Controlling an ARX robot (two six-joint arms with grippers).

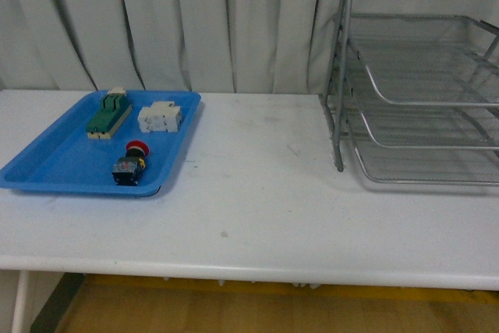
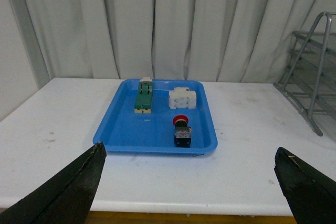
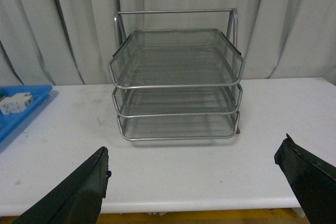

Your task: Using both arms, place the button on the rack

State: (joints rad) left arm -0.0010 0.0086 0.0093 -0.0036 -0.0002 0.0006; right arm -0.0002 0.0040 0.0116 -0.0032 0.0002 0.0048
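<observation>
Left gripper (image 2: 189,150): you have it spread wide, nothing between the fingers (image 2: 68,192), held back off the near edge of the table (image 1: 257,216) and facing the blue tray (image 1: 47,169). In the front view neither arm shows.

The blue tray sits at about 10 o'clock on the table. Inside it, the green-and-cream switch (image 1: 107,115) is at 11 o'clock and the white block (image 1: 160,117) at 1 o'clock. The button (image 1: 131,165) is at 5 o'clock, close to the tray's near rim. It appears to lie on its side with the red cap pointing to 12 o'clock. Nothing touches it, and the task has not begun.

The rack (image 1: 421,83) stands at 2 to 3 o'clock, well apart from the tray, with all three tiers bare. The right gripper (image 3: 194,146) is likewise spread wide and holds nothing. It faces the rack's open front.

Risks, as judged:
- The button lies near the rim, so a finger coming in low could catch the rim and shift the whole tray.
- The cap is round. Pinch it there and it may slip or roll, so take the blocky body.
- The white block is near. A wide approach could nudge it.
- Tray and rack are far apart, so you will likely need to pass the button between arms. A poor overlap of grips could drop it on the table.
- The gaps between tiers look shallow. A high entry could strike a tier's front wire, and the button may settle tilted on the mesh.
</observation>
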